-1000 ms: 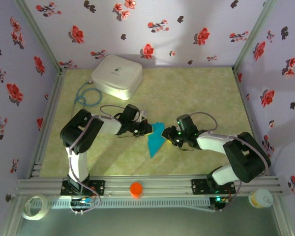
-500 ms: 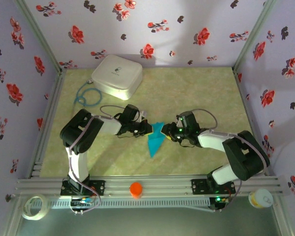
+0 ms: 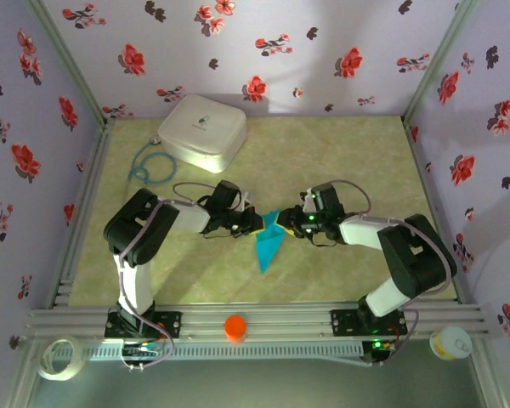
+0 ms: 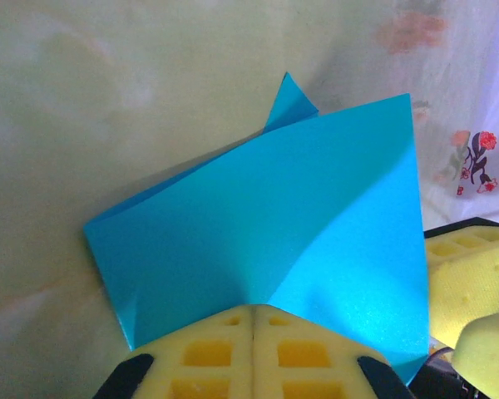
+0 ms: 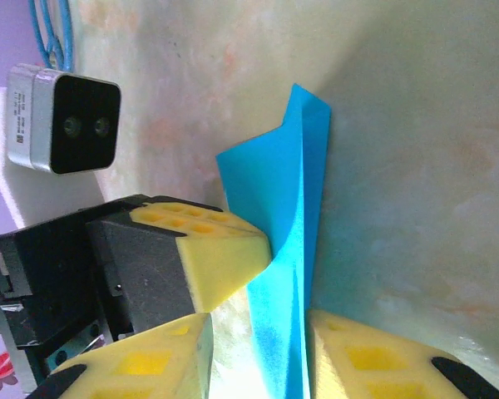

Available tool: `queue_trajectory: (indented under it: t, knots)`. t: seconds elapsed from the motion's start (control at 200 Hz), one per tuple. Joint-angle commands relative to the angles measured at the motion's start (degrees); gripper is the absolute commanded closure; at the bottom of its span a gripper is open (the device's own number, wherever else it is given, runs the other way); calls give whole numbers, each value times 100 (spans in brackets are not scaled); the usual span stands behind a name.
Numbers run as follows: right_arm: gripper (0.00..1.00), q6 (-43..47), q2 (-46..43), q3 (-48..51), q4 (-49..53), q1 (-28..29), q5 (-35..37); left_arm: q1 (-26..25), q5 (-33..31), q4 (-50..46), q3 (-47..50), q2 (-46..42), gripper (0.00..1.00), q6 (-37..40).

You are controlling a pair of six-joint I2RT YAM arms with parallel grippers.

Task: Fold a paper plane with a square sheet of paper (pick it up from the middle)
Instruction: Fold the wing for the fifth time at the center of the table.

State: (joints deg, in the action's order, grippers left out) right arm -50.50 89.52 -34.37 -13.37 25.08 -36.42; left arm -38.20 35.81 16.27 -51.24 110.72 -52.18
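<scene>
Turquoise paper plane (image 3: 264, 249) clamped by left fingers (image 4: 270, 349), right fingers (image 5: 358, 366) parted astride its edge, green mat (image 3: 340, 161) around

Paper sheet (image 3: 266, 242): bright turquoise-blue, plain, unmarked. Partly folded, not a flat square. Top view: narrow wedge, point toward near edge, wide end far. Position: mid-table, slightly near of centre. Left wrist view: broad face with soft diagonal crease rising from bottom edge, small corner flap poking up behind top edge, left corner down on table. Bottom edge pinched between closed pads of left gripper (image 4: 254, 332). Right wrist view: sheet edge-on, standing upright between spread pads of right gripper (image 5: 258, 353). Contact there unclear.
</scene>
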Motion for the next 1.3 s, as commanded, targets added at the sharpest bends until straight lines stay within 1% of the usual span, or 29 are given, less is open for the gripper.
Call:
queue_trajectory:
  t: [0.0, 0.48, 0.645, 0.895, 0.95, 1.07, 1.125, 1.195, 1.295]
  knots:
    - [65, 242, 166, -166, 155, -68, -222, 29, -22, -168, 123, -121, 100, -24]
    - [69, 416, 701, -367, 89, -183, -579, 48, -13, -142, 123, -147, 100, -51]
    - [74, 521, 877, -455, 88, -222, -754, 60, -10, -159, 123, -178, 100, -50]
    - [90, 553, 960, -488, 103, -262, -831, 76, -18, -134, 115, -358, 100, -77]
    - [93, 464, 893, -439, 25, -267, -806, 75, -26, -135, 123, -460, 99, -69]
    - [98, 150, 677, -294, -78, -267, -593, 75, -108, -168, 166, -788, 90, 13]
    - [99, -135, 546, -154, -311, -262, -464, 75, -214, -224, 200, -967, 87, 66]
    - [100, -496, 369, 4, -491, -257, -199, 75, -331, -283, 236, -1162, 85, 135]
    - [100, -1126, 124, 252, -677, -241, 315, 66, -462, -367, 302, -1396, 85, 243]
